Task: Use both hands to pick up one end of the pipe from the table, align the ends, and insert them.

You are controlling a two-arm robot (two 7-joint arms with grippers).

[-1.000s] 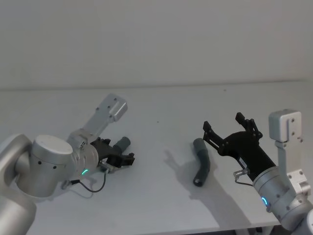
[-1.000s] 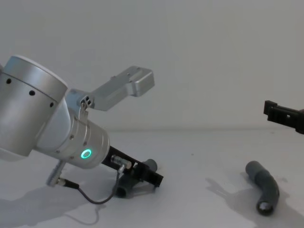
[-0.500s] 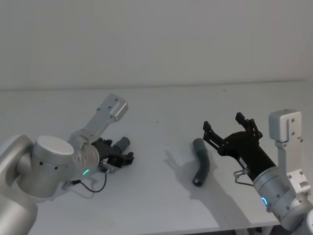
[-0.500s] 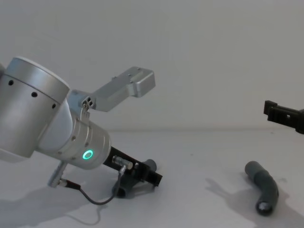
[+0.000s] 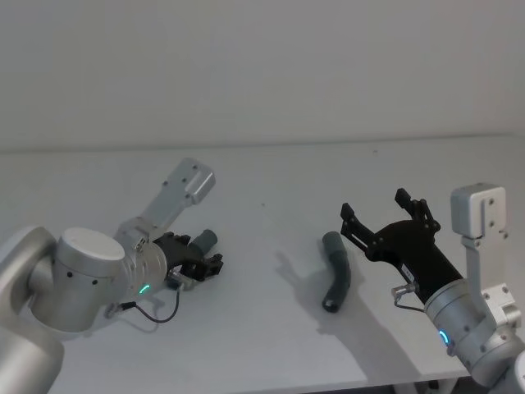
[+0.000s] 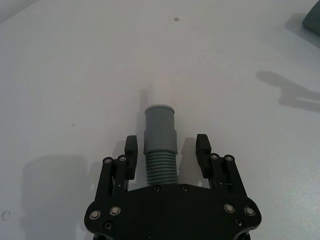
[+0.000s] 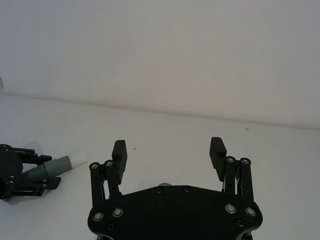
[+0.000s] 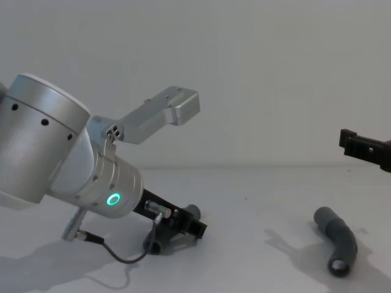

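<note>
Grey hose pieces, 2, lie on the white table (image 5: 271,345): the left piece (image 6: 160,131) sits between the narrowly parted fingers of the left gripper (image 6: 166,147), untouched; the right piece (image 5: 338,275) lies left of the right gripper (image 5: 374,203), which is spread wide.

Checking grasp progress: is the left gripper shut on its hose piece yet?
Open: the left gripper straddles the hose piece, with a gap on each side.

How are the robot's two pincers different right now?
The left pincer is low at the table, straddling a grey hose piece without squeezing it yet. The right pincer hangs in the air with nothing inside it. The right pincer is also spread wider than the left pincer. Both are black and open.
</note>
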